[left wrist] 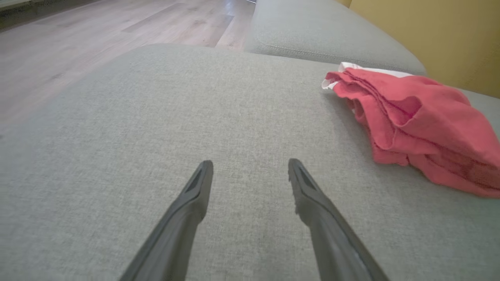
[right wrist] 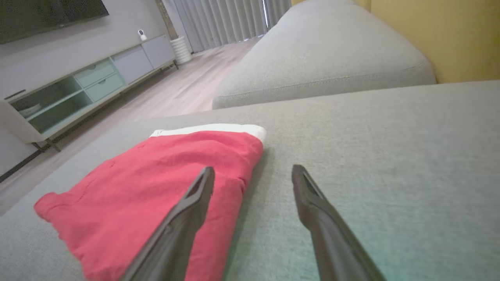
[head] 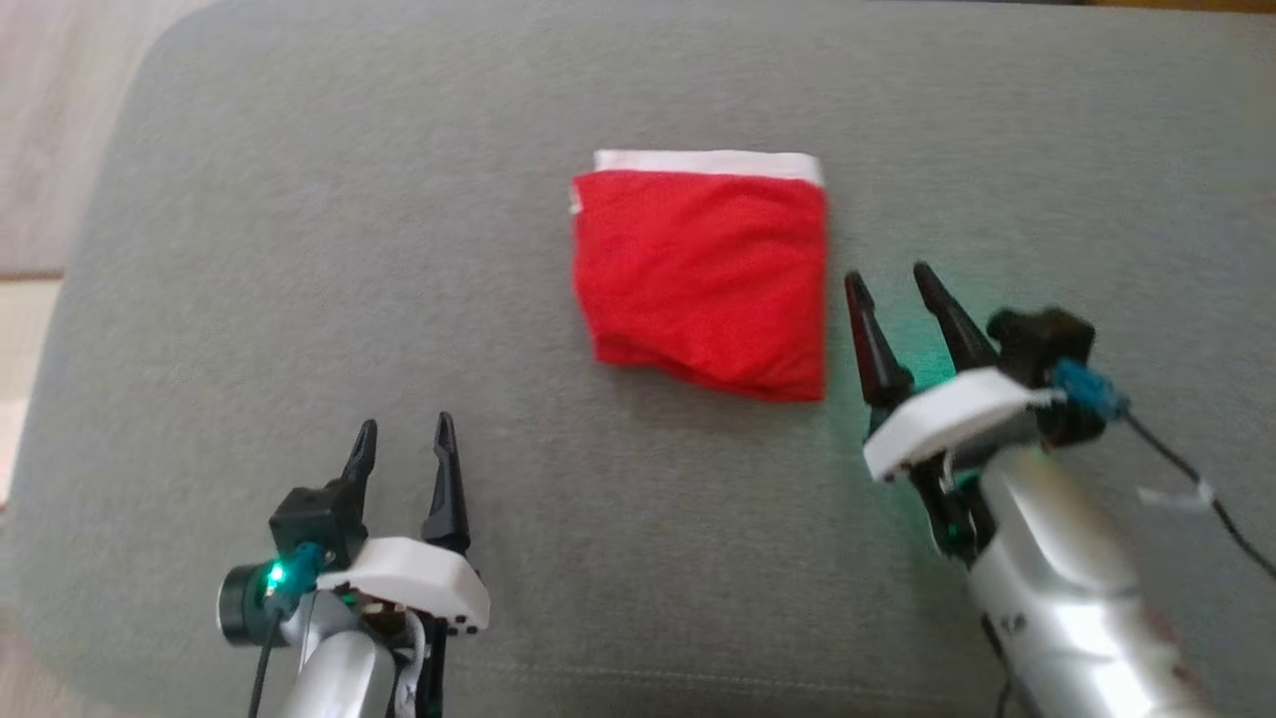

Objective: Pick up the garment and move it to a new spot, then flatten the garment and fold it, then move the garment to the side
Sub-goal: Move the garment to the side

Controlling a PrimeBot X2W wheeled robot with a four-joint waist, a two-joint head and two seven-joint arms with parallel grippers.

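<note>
The folded red cloth garment (head: 703, 284), white-banded, lies on the grey woven sofa cushion (head: 299, 249). The left tool (head: 405, 424) and right tool (head: 887, 273) both gape empty, the right just beside it.

one red garment (head: 703, 279). two pincers: the left pincer (head: 406, 421) and the right pincer (head: 887, 272), each with two fingers (head: 446, 469). two grey cushions (right wrist: 390, 156). one long cabinet (right wrist: 78, 89).
</note>
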